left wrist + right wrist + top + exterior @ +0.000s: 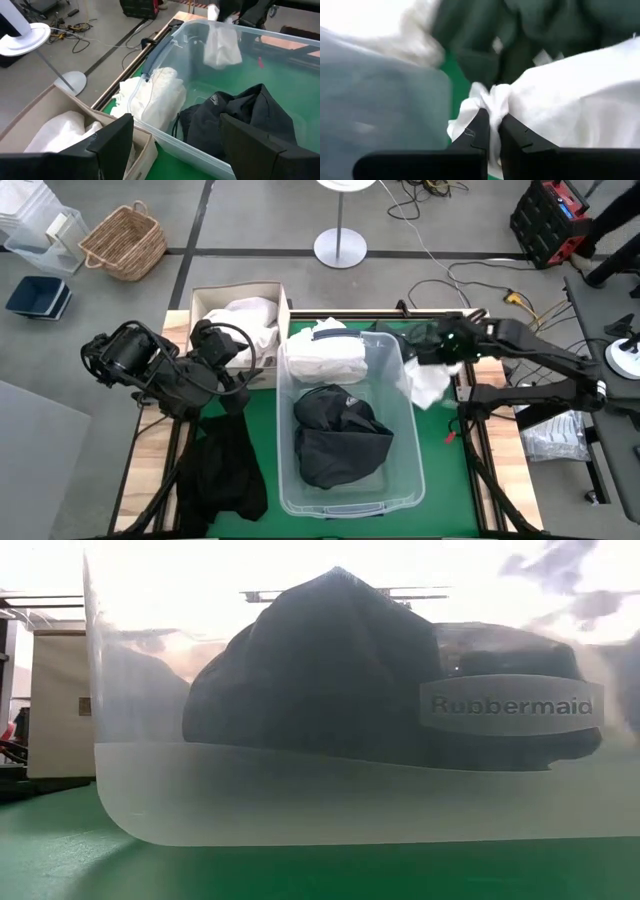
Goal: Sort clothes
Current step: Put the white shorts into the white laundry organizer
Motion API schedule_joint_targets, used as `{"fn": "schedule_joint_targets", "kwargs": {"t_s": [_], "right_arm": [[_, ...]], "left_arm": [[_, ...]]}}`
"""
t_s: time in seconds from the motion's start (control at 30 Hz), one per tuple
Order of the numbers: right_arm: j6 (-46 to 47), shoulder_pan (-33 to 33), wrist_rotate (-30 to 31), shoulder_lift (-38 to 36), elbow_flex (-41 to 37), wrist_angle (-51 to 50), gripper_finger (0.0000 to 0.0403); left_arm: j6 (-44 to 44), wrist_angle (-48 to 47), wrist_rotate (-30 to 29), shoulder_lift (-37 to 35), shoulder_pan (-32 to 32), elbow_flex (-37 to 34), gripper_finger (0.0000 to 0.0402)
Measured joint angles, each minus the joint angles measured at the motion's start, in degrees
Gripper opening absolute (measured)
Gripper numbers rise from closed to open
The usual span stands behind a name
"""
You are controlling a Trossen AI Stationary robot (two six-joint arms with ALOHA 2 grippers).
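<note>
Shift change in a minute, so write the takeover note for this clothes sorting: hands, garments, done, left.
Right hand: shut on a white garment, held just outside the clear tub's right wall.
Left hand: open, empty, near the cardboard box.
Done: white clothes lie in the box.
Left: white garment behind the tub, dark garment in the tub, another dark garment on the mat, left of the tub.

High camera looked straight down on the desk point(440, 470); low camera sat level against the clear tub point(300, 800), which both showed.
</note>
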Motion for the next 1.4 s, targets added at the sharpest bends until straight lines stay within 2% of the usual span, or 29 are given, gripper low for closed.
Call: {"fn": "schedule_joint_targets", "kwargs": {"t_s": [0.17,0.3,0.53,0.73,0.93,1.03,1.4], "right_arm": [[-4.4,0.0,5.3,1.2,10.5,0.2,0.0013],[-10.1,0.0,9.2,2.6,18.3,1.2,0.0013],[-24.8,0.0,10.9,5.4,28.8,13.6,0.0012],[-34.2,0.0,5.8,9.1,33.7,27.1,0.0012],[-37.2,0.0,-2.5,14.8,38.1,35.8,0.0012],[-37.8,1.1,-5.7,18.3,40.5,38.9,0.0012],[-44.1,8.1,-6.7,31.3,54.2,39.6,0.0012]], "left_arm": [[3.2,2.6,-0.1,0.0,0.1,0.0,0.0267],[9.0,8.2,-1.3,0.0,0.1,0.0,0.0267],[24.2,21.8,-1.4,0.1,1.7,0.0,0.0267],[33.4,30.4,-0.3,0.2,4.6,0.0,0.0267],[35.3,34.5,4.8,0.7,8.8,0.0,0.0267],[35.7,36.4,5.1,1.8,11.1,0.0,0.0267],[39.4,42.2,10.0,6.4,17.2,0.0,0.0267]]}}
